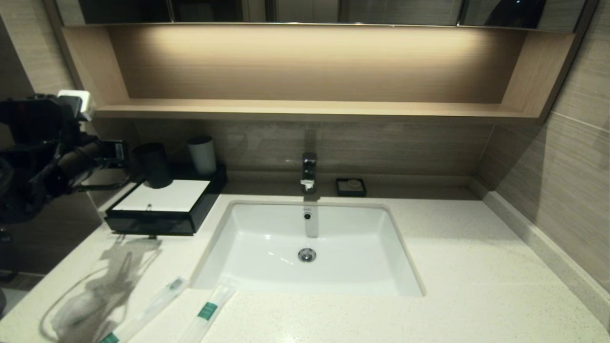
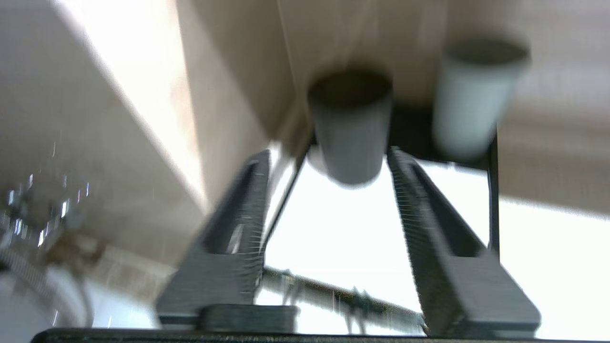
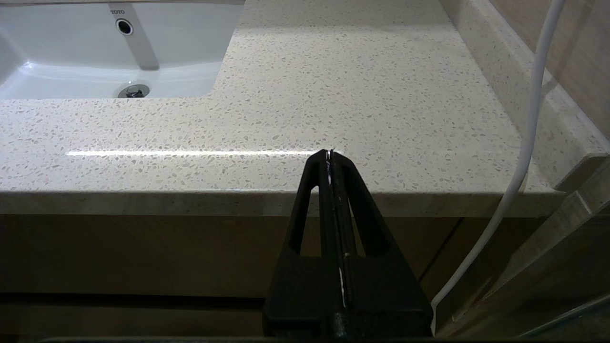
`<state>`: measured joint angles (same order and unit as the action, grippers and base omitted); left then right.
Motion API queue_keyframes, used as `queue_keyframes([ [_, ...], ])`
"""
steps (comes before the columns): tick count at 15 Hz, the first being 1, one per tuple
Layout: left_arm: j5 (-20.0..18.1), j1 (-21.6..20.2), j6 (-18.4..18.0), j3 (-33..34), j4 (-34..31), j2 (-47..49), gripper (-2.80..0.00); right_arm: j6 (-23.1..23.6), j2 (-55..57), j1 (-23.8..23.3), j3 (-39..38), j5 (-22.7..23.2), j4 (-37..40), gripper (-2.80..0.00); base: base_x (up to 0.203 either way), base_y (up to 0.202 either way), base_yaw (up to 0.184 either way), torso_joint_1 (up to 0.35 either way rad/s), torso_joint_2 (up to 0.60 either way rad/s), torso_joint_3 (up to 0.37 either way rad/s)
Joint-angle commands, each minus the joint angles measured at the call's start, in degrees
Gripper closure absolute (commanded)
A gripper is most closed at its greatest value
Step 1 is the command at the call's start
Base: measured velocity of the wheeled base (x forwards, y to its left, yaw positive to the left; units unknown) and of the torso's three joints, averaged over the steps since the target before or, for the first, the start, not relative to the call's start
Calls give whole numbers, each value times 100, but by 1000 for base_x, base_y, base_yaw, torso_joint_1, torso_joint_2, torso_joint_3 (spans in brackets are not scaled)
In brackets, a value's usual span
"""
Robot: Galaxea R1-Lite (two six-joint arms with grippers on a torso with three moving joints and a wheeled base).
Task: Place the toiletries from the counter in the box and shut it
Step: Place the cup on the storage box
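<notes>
Two toothbrush packets, clear with green bands, lie on the counter [image 1: 452,267] near its front edge: one [image 1: 157,302] on the left, one [image 1: 209,308] by the sink's front-left corner. I cannot make out the shorter pouch. The black box [image 1: 162,209] with its white top stands at the back left and also shows in the left wrist view [image 2: 343,238]. My left gripper [image 1: 116,152] hangs open and empty in front of the box, level with the black tumbler [image 1: 153,164]; its fingers [image 2: 248,205] frame that tumbler [image 2: 350,128]. My right gripper [image 3: 330,155] is shut and empty, low before the counter's front edge.
A white-grey cup [image 1: 202,155] stands on the back part of the box beside the tumbler. The white sink [image 1: 267,247] with its tap [image 1: 309,172] fills the counter's middle. A small black soap dish [image 1: 350,186] sits behind it. The wooden shelf [image 1: 305,109] overhangs the back. A white cable [image 3: 524,143] hangs by the right arm.
</notes>
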<state>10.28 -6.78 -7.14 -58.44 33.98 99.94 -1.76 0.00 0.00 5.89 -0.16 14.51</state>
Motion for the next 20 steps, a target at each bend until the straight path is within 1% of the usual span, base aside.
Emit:
queue_keyframes([
  [1,18,22,86,856,30,-641,0,0,0,0,0,-2,8,0,0,0,0,0,0,0],
  [3,23,26,406,1418,121,-642,0,0,0,0,0,-2,8,0,0,0,0,0,0,0],
  [5,26,-5,463,1549,345,-263,0,0,0,0,0,-2,8,0,0,0,0,0,0,0],
  [8,27,-61,436,1533,1110,434,0,0,0,0,0,-2,8,0,0,0,0,0,0,0],
  [9,22,-61,386,1478,1305,651,0,0,0,0,0,-2,8,0,0,0,0,0,0,0],
  [11,19,-61,266,1236,1444,957,0,0,0,0,0,-2,8,0,0,0,0,0,0,0],
  [15,18,-60,237,559,1388,1442,0,0,0,0,0,-2,8,0,0,0,0,0,0,0],
  [18,18,-68,138,151,1373,1762,0,0,0,0,0,-2,8,0,0,0,0,0,0,0],
  [20,18,-69,126,-8,1227,1889,0,0,0,0,0,-2,8,0,0,0,0,0,0,0],
])
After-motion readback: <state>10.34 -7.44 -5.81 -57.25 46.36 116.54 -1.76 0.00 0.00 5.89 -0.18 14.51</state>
